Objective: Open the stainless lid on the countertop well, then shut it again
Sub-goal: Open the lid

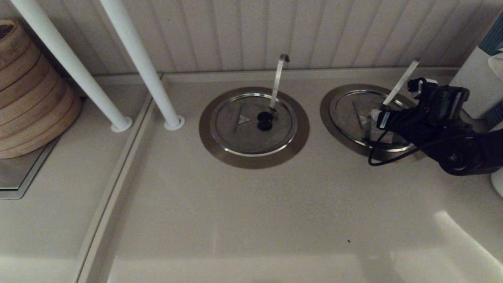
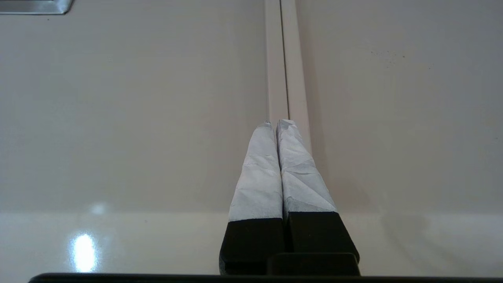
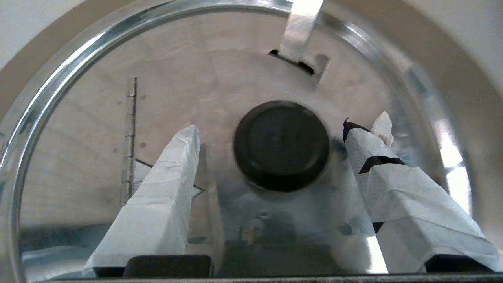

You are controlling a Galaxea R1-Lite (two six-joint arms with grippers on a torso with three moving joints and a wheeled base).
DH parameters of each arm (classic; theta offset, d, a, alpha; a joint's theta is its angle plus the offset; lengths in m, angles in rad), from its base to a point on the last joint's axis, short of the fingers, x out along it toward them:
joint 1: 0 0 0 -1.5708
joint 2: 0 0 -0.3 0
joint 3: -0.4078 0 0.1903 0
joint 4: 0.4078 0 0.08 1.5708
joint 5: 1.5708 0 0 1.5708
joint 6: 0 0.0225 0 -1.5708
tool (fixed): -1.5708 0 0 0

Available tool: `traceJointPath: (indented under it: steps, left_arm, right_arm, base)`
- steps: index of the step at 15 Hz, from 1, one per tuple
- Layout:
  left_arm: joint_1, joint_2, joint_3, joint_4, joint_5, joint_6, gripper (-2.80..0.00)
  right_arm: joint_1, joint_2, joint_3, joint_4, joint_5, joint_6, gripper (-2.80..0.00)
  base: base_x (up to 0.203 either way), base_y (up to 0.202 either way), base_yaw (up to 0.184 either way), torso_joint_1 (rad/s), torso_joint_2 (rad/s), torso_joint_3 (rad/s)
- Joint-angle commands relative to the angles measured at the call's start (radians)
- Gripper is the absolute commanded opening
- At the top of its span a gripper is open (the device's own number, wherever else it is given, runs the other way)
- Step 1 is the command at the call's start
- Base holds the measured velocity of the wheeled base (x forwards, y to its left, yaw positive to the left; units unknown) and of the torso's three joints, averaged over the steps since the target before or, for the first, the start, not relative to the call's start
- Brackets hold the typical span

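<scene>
The stainless lid [image 1: 353, 114] lies flat in the countertop well, whose brushed-steel ring [image 1: 328, 118] shows around it at the right. The straight slanting utensil handle [image 1: 401, 82] rises through the lid's slot. My right gripper [image 1: 377, 118] hovers just over the lid. In the right wrist view it is open [image 3: 279, 131], with its white-wrapped fingers [image 3: 173, 173] on either side of the black knob [image 3: 281, 143] and apart from it. The fold line's hinge [image 3: 129, 137] and the handle [image 3: 300, 27] show there too. My left gripper [image 2: 277, 124] is shut and empty over the counter seam, out of the head view.
The twin lid [image 1: 235, 125] with its hook-tipped handle [image 1: 279, 78] sits in the middle of the counter. Two white poles [image 1: 145, 67] and stacked bamboo steamers [image 1: 27, 94] stand at the left. A white container [image 1: 477, 82] stands close behind the right arm.
</scene>
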Motion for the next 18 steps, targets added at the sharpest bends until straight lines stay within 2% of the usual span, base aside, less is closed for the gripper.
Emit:
traceJointPath:
  steps: [1, 5, 18]
  left_arm:
    - [0.000, 0.001, 0.000, 0.000, 0.000, 0.000, -2.80]
    - [0.000, 0.001, 0.000, 0.000, 0.001, 0.000, -2.80]
    - [0.000, 0.001, 0.000, 0.000, 0.001, 0.000, -2.80]
  right_arm:
    - [0.008, 0.023, -0.011, -0.007, 0.003, 0.024, 0.00]
    - [0.013, 0.035, -0.034, -0.010, 0.026, 0.076, 0.00]
    - [0.014, 0.032, -0.058, -0.049, 0.021, 0.103, 0.00]
  base:
    - [0.000, 0.000, 0.000, 0.000, 0.00, 0.000]
    - [0.000, 0.000, 0.000, 0.000, 0.00, 0.000]
    - [0.000, 0.000, 0.000, 0.000, 0.00, 0.000]
